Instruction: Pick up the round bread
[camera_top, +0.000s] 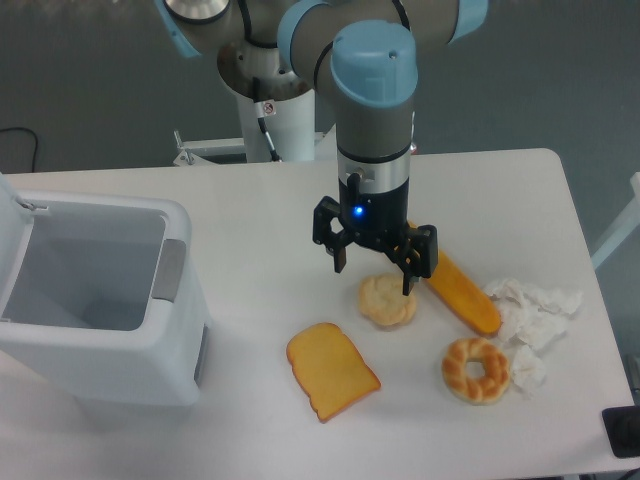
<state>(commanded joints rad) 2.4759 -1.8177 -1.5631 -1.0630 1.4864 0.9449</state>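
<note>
Gripper (374, 270) hanging over table (250, 215), fingers spread wide, holding nothing. Round bread (388, 301) lying flat on table just below and between fingertips, right finger (408, 272) overlapping its upper right edge in view. Orange baguette (462, 295) lying just right of bread. Toast slice (331, 371) lower left. Ring pastry (476, 369) lower right, beside crumpled paper (530, 310). White bin (95, 300) standing at left.

I see a white rounded table (250, 230), bearing a pale round bread (387, 301), orange square toast slice (331, 370), golden braided ring pastry (476, 369), long orange loaf (462, 296), crumpled white paper (531, 312); white open-topped plastic bin (95, 295) at left
</note>
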